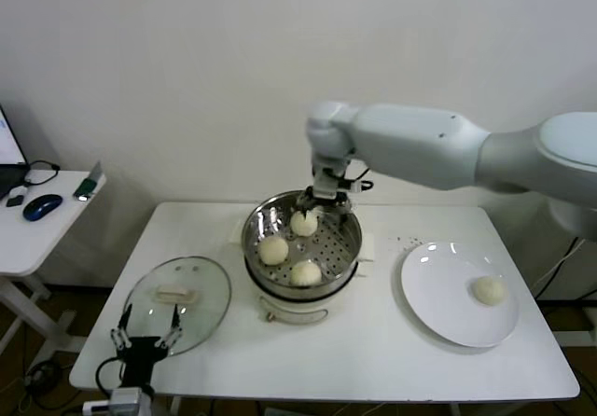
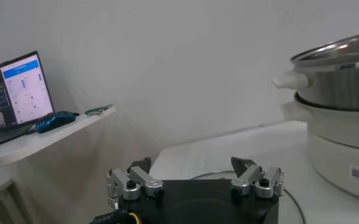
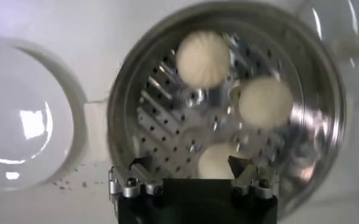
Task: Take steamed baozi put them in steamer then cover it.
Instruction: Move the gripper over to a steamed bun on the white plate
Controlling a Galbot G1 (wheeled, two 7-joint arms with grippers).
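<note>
A: Nearest us, at the table's (image 1: pixel 373 360) front left corner, our left gripper (image 1: pixel 146 329) waits with fingers spread and empty; just beyond it lies the cover (image 1: pixel 177 302), flat on the table, handle up.

B: And the buns? We count four steamed baozi; three already sit on the perforated tray of the steamer (image 1: pixel 347 248) in the middle of the table; the fourth baozi (image 1: pixel 489 289) is alone on the white plate (image 1: pixel 438 304) toward the right edge.

A: Our right gripper (image 1: pixel 327 187) hangs over the steamer's far rim, above the farthest bun (image 1: pixel 303 222); in the right wrist view its fingers (image 3: pixel 139 176) stand apart with nothing between them.

B: So we judge one bun is left to carry, then the cover; the bun looks soft, light and smooth-skinned; we should close gently across its middle, since a hard pinch would dent it and a loose one may let it slip.

A: The cover is glass with a metal rim; stiff, heavier and breakable; its cream bar handle (image 1: pixel 178 295) is the only fair place to take hold; we would lift it level and lower it squarely onto the steamer.
</note>
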